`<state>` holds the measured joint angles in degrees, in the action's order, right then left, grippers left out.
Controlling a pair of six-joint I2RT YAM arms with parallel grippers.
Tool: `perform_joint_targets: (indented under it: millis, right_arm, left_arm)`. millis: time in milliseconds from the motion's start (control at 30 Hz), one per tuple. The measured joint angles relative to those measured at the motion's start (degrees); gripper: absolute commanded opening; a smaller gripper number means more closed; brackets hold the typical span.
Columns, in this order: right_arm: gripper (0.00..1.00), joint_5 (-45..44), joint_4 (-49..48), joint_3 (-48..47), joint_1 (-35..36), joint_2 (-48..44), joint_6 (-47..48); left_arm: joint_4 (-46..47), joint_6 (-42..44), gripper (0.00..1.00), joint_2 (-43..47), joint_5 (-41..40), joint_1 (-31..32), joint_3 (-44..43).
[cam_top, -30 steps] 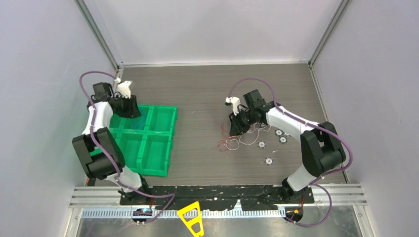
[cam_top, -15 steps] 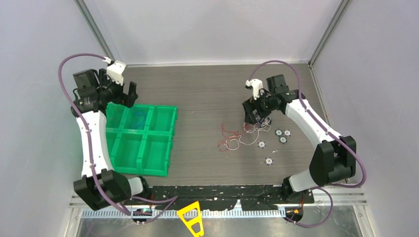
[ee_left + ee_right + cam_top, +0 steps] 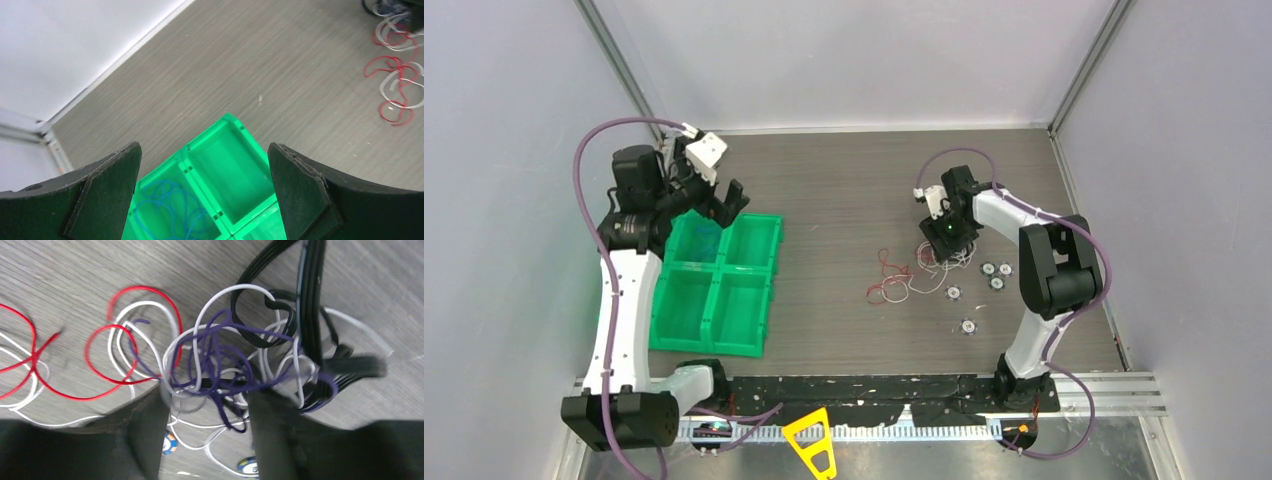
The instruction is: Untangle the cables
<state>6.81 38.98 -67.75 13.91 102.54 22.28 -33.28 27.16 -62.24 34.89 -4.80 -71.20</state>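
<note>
1. Where a green tray (image 3: 710,310) sits at left, a blue cable (image 3: 165,207) lies coiled in one far compartment.
2. Right of centre, red, white, purple and black cables (image 3: 220,355) lie tangled on the table (image 3: 824,200).
3. Right gripper (image 3: 207,395), spread, straddles that tangle.
4. Left gripper (image 3: 204,147), spread wide, hangs above the tray's far edge.

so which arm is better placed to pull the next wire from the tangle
Right: the right gripper sits open over the cables; the left gripper hangs open above the green tray, well away.
</note>
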Motion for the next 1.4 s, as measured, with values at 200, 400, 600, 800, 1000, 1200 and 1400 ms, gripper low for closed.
perform_joint_targets:
  millis: [200,400,600,800,1000,1200,1400]
  right_arm:
    - [0.06,3.87,-0.07,-3.06,-0.44,2.84,-1.49]
    - [0.05,16.98,-1.7,-0.9,-0.24,-3.54,-6.32]
    - [0.05,27.12,-3.3,-0.17,-0.04,-14.69,-10.38]
    - [0.05,35.76,-3.04,-0.04,0.44,-16.74,-10.99]
    - [0.05,41.24,-1.46,0.79,2.29,-21.22,-9.81]
    - [0.05,43.12,1.44,0.39,5.4,-23.78,-6.56]
    - [0.05,43.47,3.56,0.02,6.36,-23.78,-5.42]
  left_arm:
    - [-5.6,1.22,0.99,-4.09,3.65,8.17,-1.2]
    - [-4.61,-1.22,0.97,-4.28,4.83,24.68,6.93]
    - [-0.74,-2.29,0.93,-8.04,4.81,35.39,9.86]
    - [2.58,-1.31,0.89,-13.73,5.22,39.3,8.76]
    - [10.56,-2.62,0.66,-13.22,4.42,41.11,8.02]
    - [13.62,2.54,0.53,-13.4,2.03,44.89,4.63]
    - [14.78,5.31,0.45,-17.42,1.42,45.92,0.52]
